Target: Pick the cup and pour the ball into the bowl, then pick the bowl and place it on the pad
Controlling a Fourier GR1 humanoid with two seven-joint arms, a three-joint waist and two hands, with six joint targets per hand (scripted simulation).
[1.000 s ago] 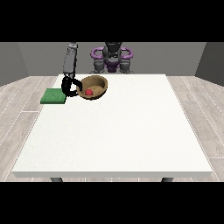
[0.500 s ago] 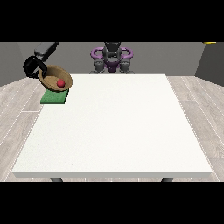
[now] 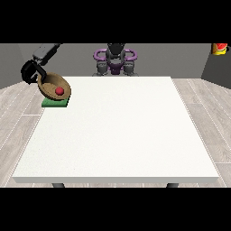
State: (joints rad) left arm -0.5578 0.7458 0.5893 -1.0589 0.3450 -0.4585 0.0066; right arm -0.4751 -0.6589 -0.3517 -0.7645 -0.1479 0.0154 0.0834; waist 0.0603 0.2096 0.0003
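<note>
The large white table (image 3: 117, 135) is nearest. Farther back, at its left edge, lies the flat green square pad (image 3: 55, 103). Over it tilts the brown wooden bowl (image 3: 55, 87) with the small red ball (image 3: 59, 91) inside, gripped at its rim by the black hand at the view's left (image 3: 30, 72). This looks like the placing step; next, level and lower the bowl onto the pad.

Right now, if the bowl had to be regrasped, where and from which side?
Take the bowl by its rim at the view's left, where the robot hand already sits. The bowl tilts over the green pad with the red ball inside, so the opposite rim is low.
</note>
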